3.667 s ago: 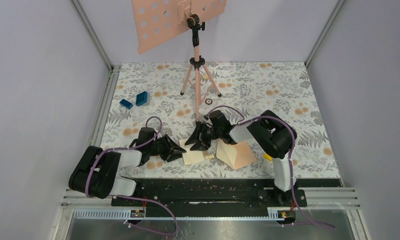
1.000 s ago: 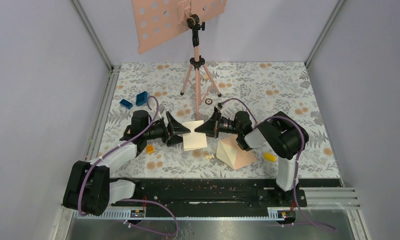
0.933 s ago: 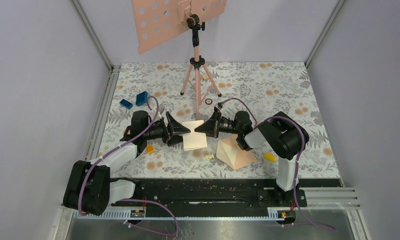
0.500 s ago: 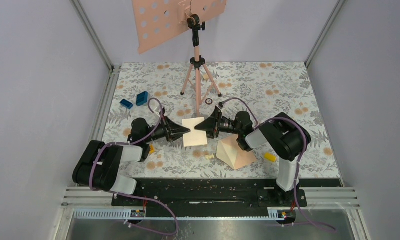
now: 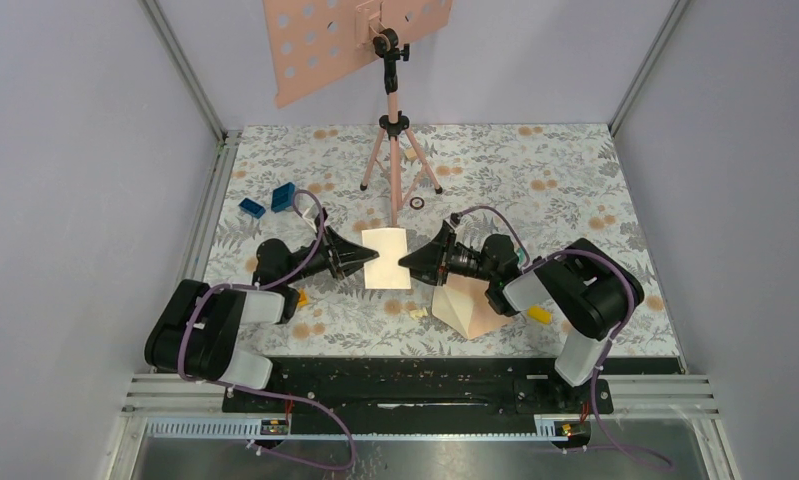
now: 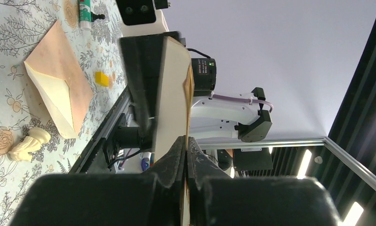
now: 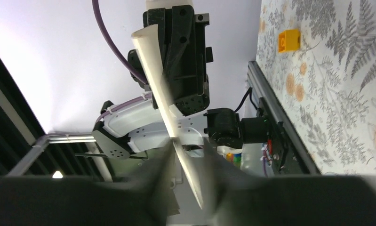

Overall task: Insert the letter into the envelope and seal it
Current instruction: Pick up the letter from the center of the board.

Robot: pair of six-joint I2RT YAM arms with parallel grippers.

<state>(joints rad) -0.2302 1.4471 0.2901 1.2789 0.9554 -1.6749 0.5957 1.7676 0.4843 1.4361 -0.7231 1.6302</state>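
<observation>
The left claw point(image 5: 361, 258) pinches the letter point(image 5: 387, 260) by its left edge; the right claw point(image 5: 408, 266) stands spread around the right edge.

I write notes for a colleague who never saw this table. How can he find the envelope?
From the pink tripod at the back of the flowered table, come toward the near edge. The envelope sits there, right of centre. It is peach-pink and creased; the pale letter nearby is held in the air.
</observation>
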